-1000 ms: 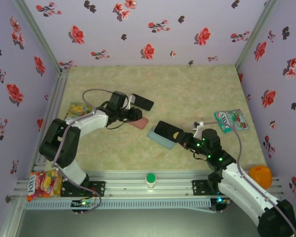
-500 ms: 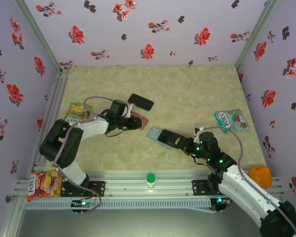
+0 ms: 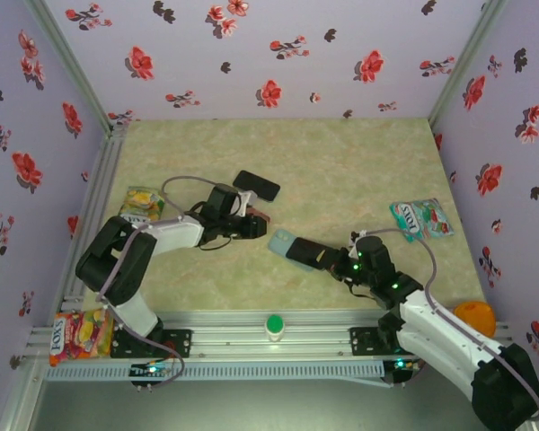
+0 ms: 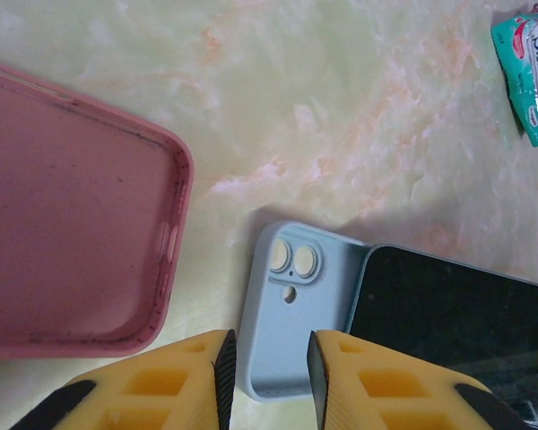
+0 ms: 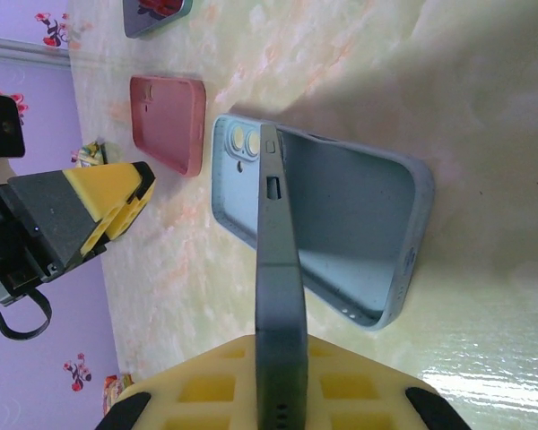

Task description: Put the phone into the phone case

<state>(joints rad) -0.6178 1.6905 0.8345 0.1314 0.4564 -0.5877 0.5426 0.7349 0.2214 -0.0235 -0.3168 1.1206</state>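
Left pincer (image 4: 271,372) has edged nearer the blue case (image 4: 296,331).

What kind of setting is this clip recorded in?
Probably a purpose-built robot test booth rather than a home: floral-papered walls box in a marble-patterned tabletop, with an aluminium rail along the near edge.

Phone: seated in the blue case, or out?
Out. The phone is tilted over the blue case, whose cavity shows bare; the right end effector grips it.
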